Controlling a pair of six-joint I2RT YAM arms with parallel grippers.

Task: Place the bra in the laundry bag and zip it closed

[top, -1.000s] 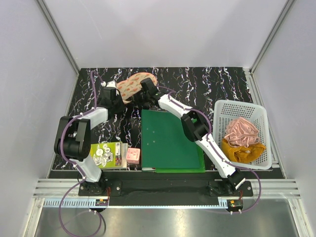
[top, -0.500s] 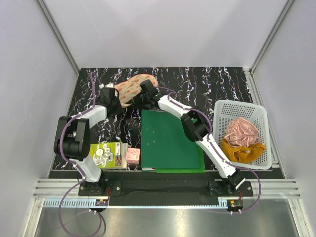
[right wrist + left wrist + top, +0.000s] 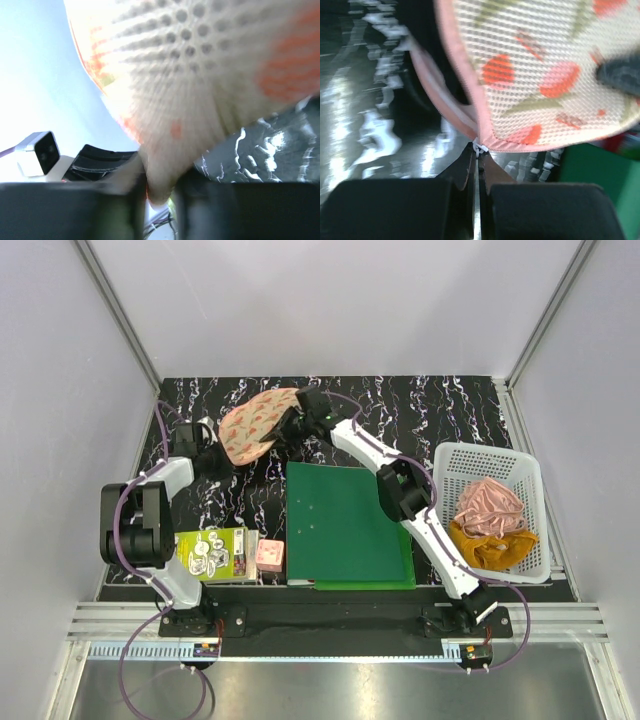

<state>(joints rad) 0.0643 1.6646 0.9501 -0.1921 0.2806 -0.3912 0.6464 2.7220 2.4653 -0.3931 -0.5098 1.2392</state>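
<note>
The laundry bag [image 3: 255, 420], peach-pink with red and pink flowers, is held up between my two grippers at the back of the table. My left gripper [image 3: 215, 454] is shut on the bag's small white zipper pull [image 3: 479, 148] at its lower left edge. My right gripper [image 3: 290, 425] is shut on the bag's right end; in the right wrist view the mesh fabric [image 3: 200, 75] fills the frame and a fold of it sits pinched between the jaws. The left wrist view shows the bag's mesh side [image 3: 540, 65] and a pink loop [image 3: 437, 95]. The bra is hidden from view.
A green board [image 3: 345, 525] lies in the middle of the black marbled table [image 3: 450, 410]. A white plastic basket [image 3: 455, 465] at the right holds pink satin cloth [image 3: 488, 508] and mustard-orange cloth [image 3: 495, 548]. A green booklet [image 3: 215, 553] and a small pink box [image 3: 269, 556] lie front left.
Both grippers have moved with the bag: the left gripper went left and a little toward the front, pulling the zipper, the right gripper rose toward the back, and the bag now stands more spread out and shifted left.
</note>
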